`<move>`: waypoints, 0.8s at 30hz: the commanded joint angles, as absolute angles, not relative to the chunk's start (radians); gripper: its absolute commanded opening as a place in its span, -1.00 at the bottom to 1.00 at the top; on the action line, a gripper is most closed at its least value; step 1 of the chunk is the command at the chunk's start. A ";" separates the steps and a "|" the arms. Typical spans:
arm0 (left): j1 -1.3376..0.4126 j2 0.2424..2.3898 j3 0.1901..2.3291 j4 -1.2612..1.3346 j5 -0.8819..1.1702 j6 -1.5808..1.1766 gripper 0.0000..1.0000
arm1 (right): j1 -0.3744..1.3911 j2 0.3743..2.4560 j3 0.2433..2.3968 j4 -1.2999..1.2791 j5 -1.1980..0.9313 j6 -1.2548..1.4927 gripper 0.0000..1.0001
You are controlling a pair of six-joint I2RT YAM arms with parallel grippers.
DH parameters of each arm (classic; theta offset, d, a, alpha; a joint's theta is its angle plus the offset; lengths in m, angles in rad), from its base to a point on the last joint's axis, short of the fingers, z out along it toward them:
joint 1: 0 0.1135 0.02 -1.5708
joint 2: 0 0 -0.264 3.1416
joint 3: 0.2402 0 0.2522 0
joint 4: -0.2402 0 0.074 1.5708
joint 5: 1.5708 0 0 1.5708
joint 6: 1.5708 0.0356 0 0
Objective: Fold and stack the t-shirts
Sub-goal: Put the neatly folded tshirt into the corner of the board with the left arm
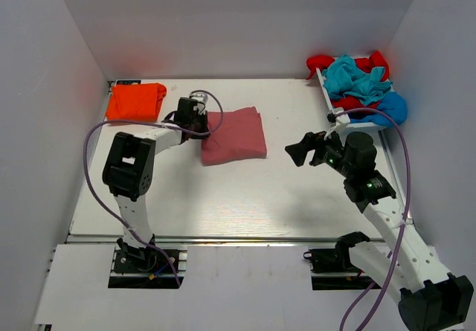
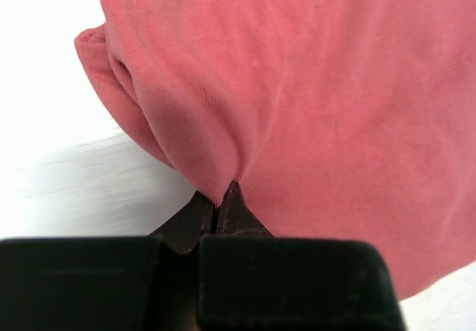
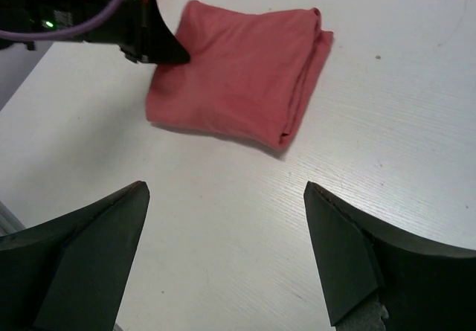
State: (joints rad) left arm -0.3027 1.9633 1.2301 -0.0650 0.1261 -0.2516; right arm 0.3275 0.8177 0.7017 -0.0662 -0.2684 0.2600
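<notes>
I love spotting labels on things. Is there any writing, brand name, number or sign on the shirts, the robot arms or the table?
None: no text can be read in any view.
The pink-red shirt, the orange shirt and the heap of red, teal and blue shirts look plain; no label shows.
The left arm and right arm show no legible marking, only a green light.

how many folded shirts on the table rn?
2: folded bright orange cotton shirt at the far-left corner; folded dusty pink cotton shirt mid-table, left pincer shut on its edge. The crumpled red, teal, blue heap far right may hide others.
</notes>
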 commanded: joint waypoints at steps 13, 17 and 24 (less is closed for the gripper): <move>-0.207 1.680 1.508 -0.396 -0.071 0.254 -1.00 | 0.324 0.824 0.673 -0.055 -0.241 0.232 0.81; -0.183 1.726 1.627 -0.430 -0.071 0.359 -1.00 | 0.328 0.825 0.695 -0.078 -0.233 0.216 0.81; -0.115 1.830 1.791 -0.463 -0.088 0.517 -1.00 | 0.327 0.801 0.696 -0.086 -0.210 0.219 0.81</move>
State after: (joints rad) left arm -0.1379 1.8103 1.7164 -0.4492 -0.0803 0.4145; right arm 0.3275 0.8219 0.6731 -0.0940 -0.2314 0.2310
